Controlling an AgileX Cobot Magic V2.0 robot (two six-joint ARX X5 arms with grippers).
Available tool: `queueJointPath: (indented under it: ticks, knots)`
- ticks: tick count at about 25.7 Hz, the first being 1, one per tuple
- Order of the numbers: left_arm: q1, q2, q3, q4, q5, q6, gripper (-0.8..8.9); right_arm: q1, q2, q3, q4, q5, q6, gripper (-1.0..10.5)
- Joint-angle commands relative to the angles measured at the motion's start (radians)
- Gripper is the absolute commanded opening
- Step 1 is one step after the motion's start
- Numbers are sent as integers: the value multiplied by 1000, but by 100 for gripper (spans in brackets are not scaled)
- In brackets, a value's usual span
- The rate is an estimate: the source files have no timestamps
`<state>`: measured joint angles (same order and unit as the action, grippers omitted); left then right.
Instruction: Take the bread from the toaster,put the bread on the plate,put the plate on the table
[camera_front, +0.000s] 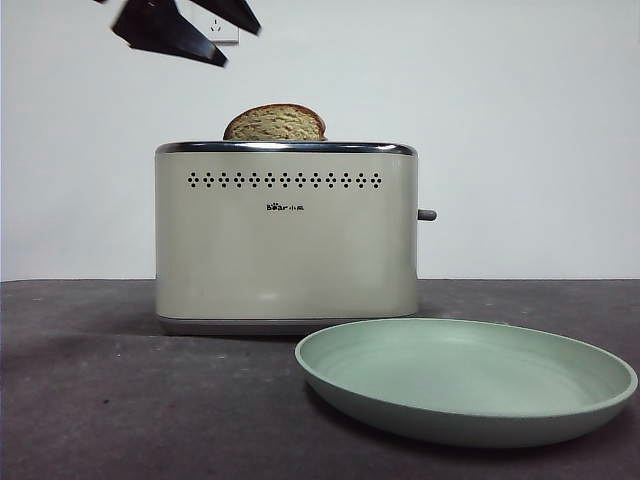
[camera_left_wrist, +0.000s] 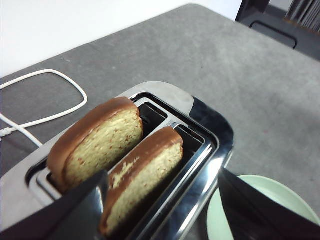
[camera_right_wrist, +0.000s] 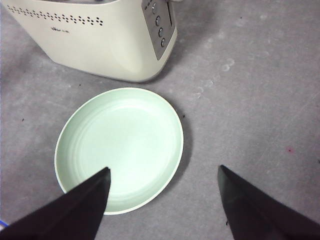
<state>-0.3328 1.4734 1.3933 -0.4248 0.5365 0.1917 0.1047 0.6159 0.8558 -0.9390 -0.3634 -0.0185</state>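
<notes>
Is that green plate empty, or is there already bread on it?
Empty. The plate shows only its bare green inside, and both bread slices stand in the toaster.

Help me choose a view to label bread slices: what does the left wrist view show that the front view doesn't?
Only the left wrist view shows two slices, the bread and a second slice, in separate slots, plus a white cable. Only the front view shows the Bear logo, the side lever and the whole plate. Both show the toaster, the table and the left gripper, jaws open.
</notes>
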Motion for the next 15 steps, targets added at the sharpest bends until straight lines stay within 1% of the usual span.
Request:
queueJointPath:
  ticks: [1, 3, 9, 11, 15]
  knots:
    - [-22, 51, 40, 8, -35, 65, 365, 3, 4, 16, -3, 0, 11, 346]
    - [-35, 80, 50, 10, -55, 93, 365, 3, 4, 16, -8, 0, 11, 346]
    - [-68, 134, 56, 45, -110, 142, 365, 3, 4, 16, -18, 0, 12, 346]
    - [-77, 147, 56, 60, -134, 145, 365, 3, 4, 16, -24, -1, 11, 346]
    - [-91, 177, 56, 56, -149, 164, 363, 3, 4, 16, -32, -2, 11, 346]
